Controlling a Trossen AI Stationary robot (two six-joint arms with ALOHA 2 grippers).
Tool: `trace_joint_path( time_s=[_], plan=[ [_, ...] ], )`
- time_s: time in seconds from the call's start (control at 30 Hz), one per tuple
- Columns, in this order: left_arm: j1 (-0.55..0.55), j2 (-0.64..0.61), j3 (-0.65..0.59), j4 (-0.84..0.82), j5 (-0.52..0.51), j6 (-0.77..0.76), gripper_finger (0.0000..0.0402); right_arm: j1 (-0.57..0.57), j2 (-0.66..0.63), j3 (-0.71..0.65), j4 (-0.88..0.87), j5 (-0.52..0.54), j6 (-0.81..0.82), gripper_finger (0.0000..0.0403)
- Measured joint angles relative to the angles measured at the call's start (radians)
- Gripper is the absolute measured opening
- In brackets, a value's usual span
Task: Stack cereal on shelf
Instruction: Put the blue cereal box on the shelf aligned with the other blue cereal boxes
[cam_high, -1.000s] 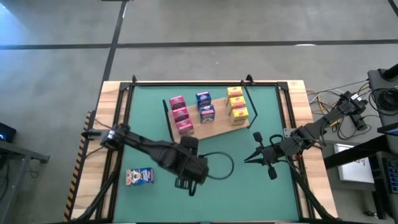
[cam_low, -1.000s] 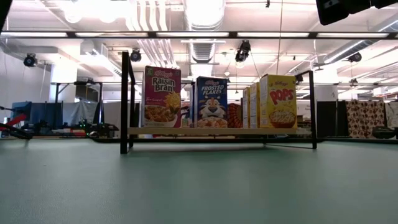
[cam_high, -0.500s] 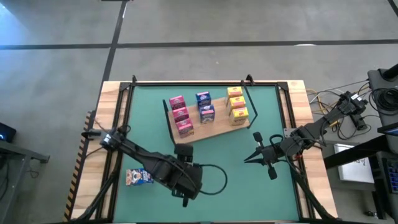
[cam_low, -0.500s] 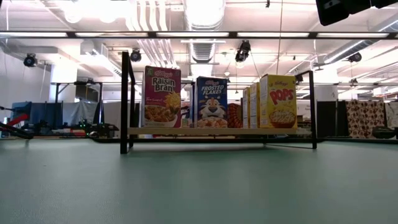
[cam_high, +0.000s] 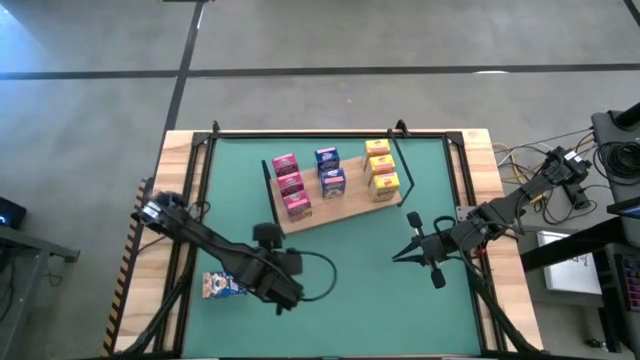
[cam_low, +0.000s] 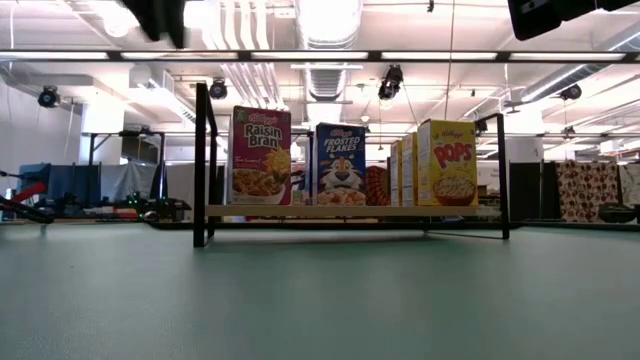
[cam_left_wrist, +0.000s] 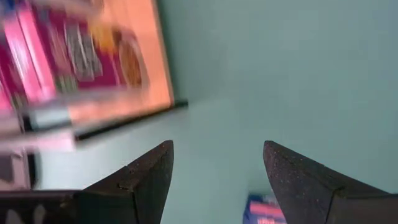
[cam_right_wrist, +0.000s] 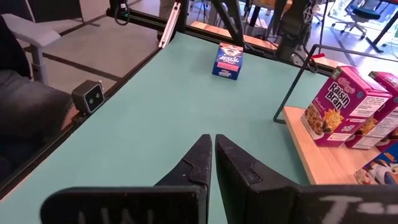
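The shelf (cam_high: 345, 205) is a light wooden board with black wire ends, lying far of the table's centre. Several cereal boxes stand upright on it: a pink row (cam_high: 290, 185), two blue (cam_high: 329, 170) and a yellow row (cam_high: 381, 170). One more blue cereal box (cam_high: 222, 285) lies flat alone on the green mat near the left front, also in the right wrist view (cam_right_wrist: 227, 62). My left gripper (cam_left_wrist: 214, 146) hovers open above the mat (cam_high: 266, 240), between the shelf's near left corner and the loose box. My right gripper (cam_right_wrist: 213, 140) is shut and held above the mat's right side (cam_high: 397, 257).
A black frame rail (cam_high: 190, 230) runs along the mat's edges. Cables and equipment (cam_high: 570, 170) lie beyond the right edge. A small grey camera block (cam_right_wrist: 91, 94) sits at the mat's edge. Bare mat (cam_high: 350, 300) lies between the arms at the front.
My left gripper has swung from beside the shelf's near edge toward the table's left and near side, sinking and rolling as it went, still open. Part of that arm now shows at the top of the low view. No box has moved.
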Motion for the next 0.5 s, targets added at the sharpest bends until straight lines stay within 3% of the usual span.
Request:
trace_joint_path(
  time_s=[0.27,0.5],
  plan=[
    [-0.055,-0.149,-0.265,0.014,0.073,-0.201,0.0231,0.000,0.000,0.000,0.020,0.001,-0.019,0.0013],
    [-0.112,-0.213,-0.405,0.023,0.156,-0.271,0.0231,0.000,0.000,0.000,0.026,0.000,-0.025,0.0013]
  ],
)
